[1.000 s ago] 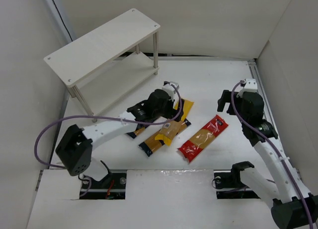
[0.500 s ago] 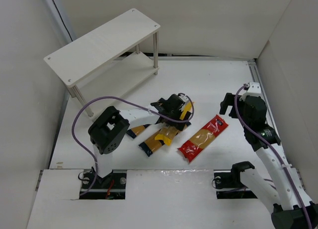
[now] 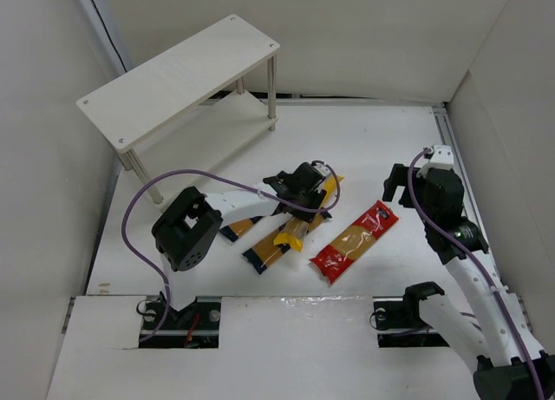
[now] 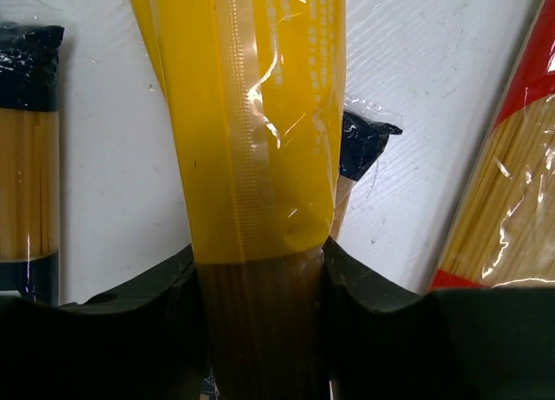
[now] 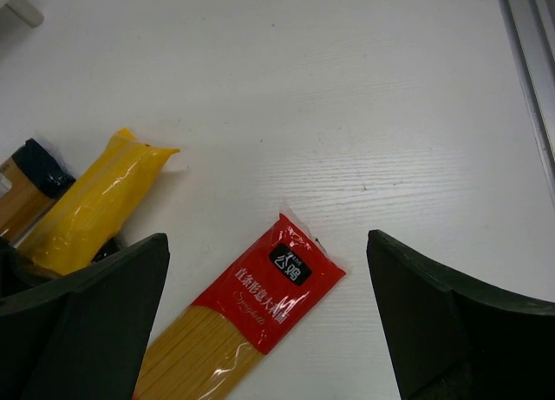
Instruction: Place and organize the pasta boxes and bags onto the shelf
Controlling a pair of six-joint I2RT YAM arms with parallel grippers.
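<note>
The plain yellow pasta bag (image 4: 251, 114) lies on the table, and my left gripper (image 4: 260, 270) is shut on it, both fingers pressed against its sides. From above, the left gripper (image 3: 305, 185) sits low over that yellow bag (image 3: 329, 186). Two orange-yellow packs with navy ends (image 3: 276, 245) (image 3: 235, 230) lie beside and partly under it. The red pack (image 3: 354, 241) lies to the right. My right gripper (image 5: 267, 244) hangs open above the red pack (image 5: 260, 287), touching nothing. The white two-tier shelf (image 3: 182, 75) stands at the back left with no packs on it.
White walls close in the table on the left, back and right. A metal rail (image 3: 453, 148) runs along the right edge. The left arm's purple cable (image 3: 173, 179) loops over the table between the shelf and the packs.
My left gripper dropped onto the yellow bag and its jaws closed from wide open to gripping it; the arm's elbow swung inward. The right arm shifted slightly right and stayed open.
</note>
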